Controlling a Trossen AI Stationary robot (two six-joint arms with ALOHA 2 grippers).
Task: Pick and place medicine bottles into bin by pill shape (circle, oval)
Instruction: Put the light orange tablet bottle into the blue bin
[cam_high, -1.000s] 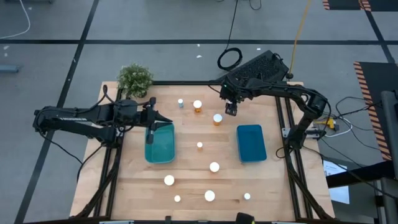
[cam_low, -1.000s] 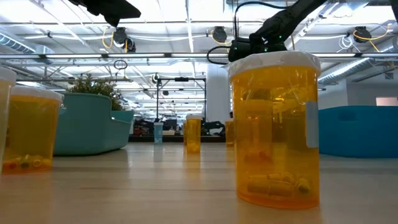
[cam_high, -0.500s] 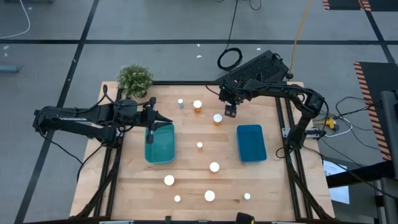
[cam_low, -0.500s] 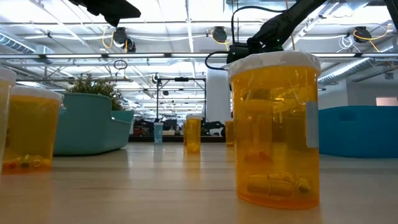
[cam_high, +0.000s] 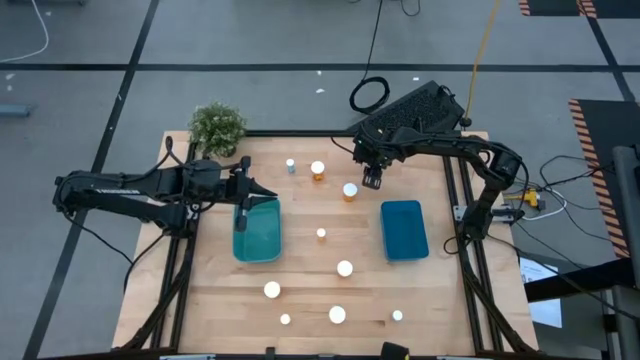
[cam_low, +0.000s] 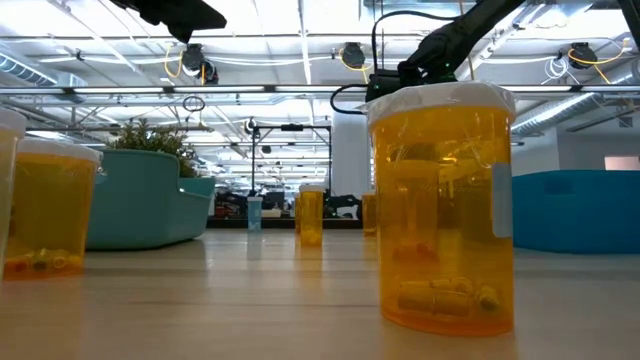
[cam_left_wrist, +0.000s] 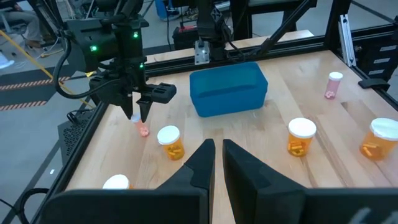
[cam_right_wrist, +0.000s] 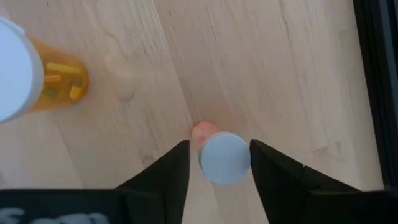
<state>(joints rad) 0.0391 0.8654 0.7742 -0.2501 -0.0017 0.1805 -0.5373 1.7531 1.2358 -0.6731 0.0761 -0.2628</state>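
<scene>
A small pink medicine bottle (cam_right_wrist: 224, 158) with a white cap stands upright on the wood near the table's far edge. My right gripper (cam_right_wrist: 219, 147) is partly open and points down over it, one finger on each side of the cap; I see no touch. The left wrist view shows this gripper (cam_left_wrist: 139, 117) just above the pink bottle (cam_left_wrist: 143, 130). My left gripper (cam_high: 240, 218) hangs shut and empty over the teal bin (cam_high: 262, 240). Several white-capped bottles stand about, among them an amber one (cam_high: 350, 191) beside my right gripper (cam_high: 372, 180).
A blue bin (cam_high: 404, 229) sits at the right. Amber bottles (cam_high: 318, 170) and a small blue one (cam_high: 290, 165) stand at the far side, and several more line the near half (cam_high: 337, 315). A potted plant (cam_high: 217, 127) fills the far left corner.
My right gripper has shifted a little toward the near edge over the pink bottle, closing partway. The bottles have kept their places.
</scene>
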